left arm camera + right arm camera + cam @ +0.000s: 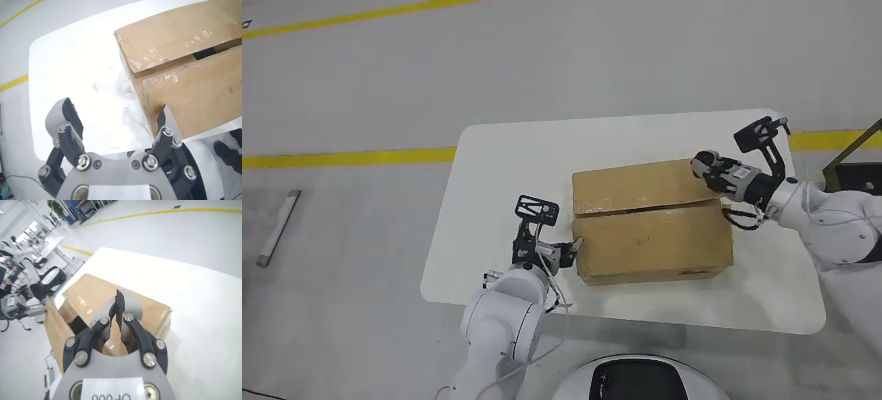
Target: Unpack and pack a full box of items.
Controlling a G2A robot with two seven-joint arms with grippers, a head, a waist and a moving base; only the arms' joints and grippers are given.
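Stiff tape-slick box [652, 220], prob heavy; grab flap [198, 94] edge at seam. Fingers: left gripper [116, 109] spread, right gripper [119, 302] pressed together.

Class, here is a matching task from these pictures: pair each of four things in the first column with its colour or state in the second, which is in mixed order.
Things:
1 left gripper
2 right gripper
3 box
4 floor line

Colour or state:
A yellow
B pinched shut
C spread open
D brown, with a gap between its top flaps

Pairs: 1-C; 2-B; 3-D; 4-A
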